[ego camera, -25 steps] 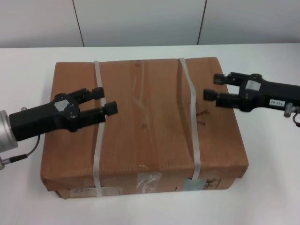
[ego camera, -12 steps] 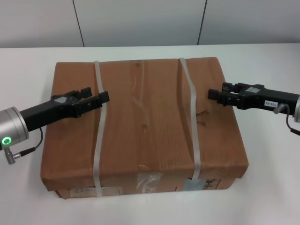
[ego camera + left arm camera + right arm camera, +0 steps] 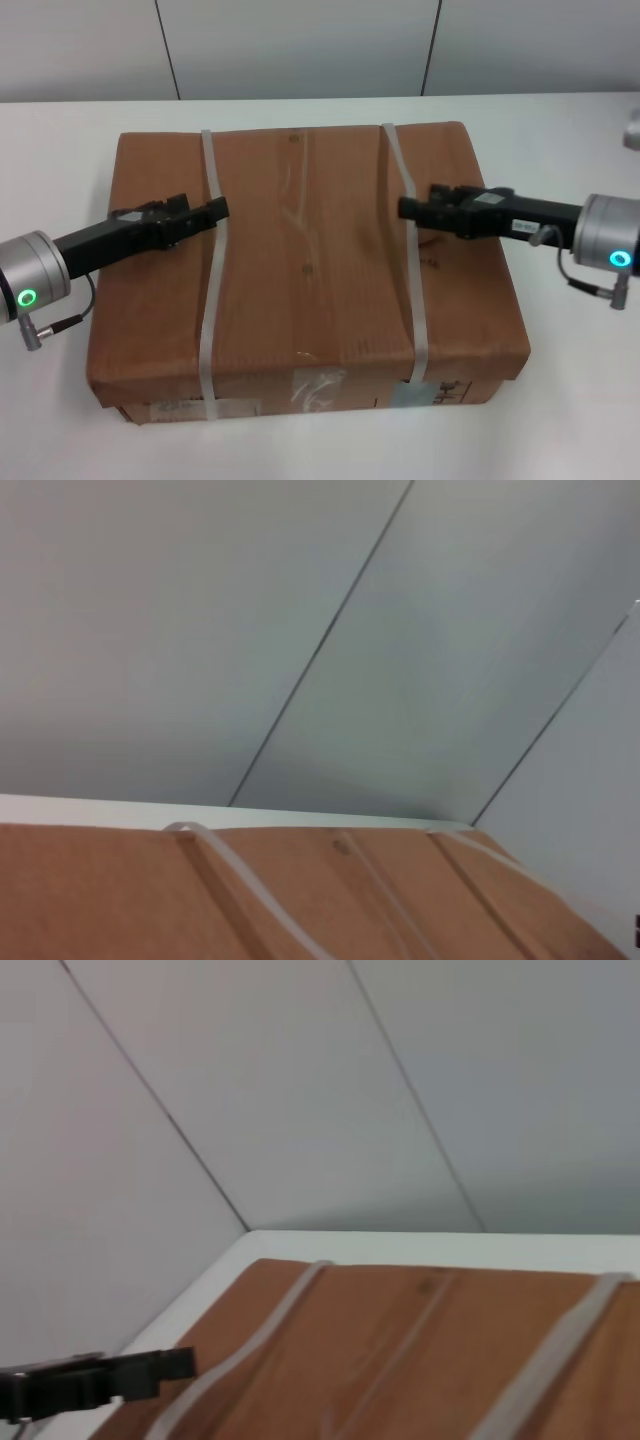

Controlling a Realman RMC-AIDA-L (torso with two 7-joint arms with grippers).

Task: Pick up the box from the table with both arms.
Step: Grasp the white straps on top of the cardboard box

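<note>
The box (image 3: 310,270) is a large flat brown carton lying in the middle of the white table (image 3: 570,400). Two white straps bind it, one on the left (image 3: 210,300) and one on the right (image 3: 415,300). Tape and a grey label show on its near side. My left gripper (image 3: 218,209) lies low over the box top, its tip at the left strap. My right gripper (image 3: 405,208) lies low over the top, its tip at the right strap. Both are turned edge-on. The box top also shows in the left wrist view (image 3: 100,900) and the right wrist view (image 3: 420,1360), where the left gripper (image 3: 185,1362) appears farther off.
A grey panelled wall (image 3: 300,50) stands behind the table's far edge. Bare white tabletop runs around all sides of the box. A green ring light glows on the left arm (image 3: 25,297) and a blue one on the right arm (image 3: 617,259).
Both grippers have rolled from flat to edge-on and dropped lower. The right gripper has moved inward to the right strap; the left gripper stays by the left strap. The box has not moved.
</note>
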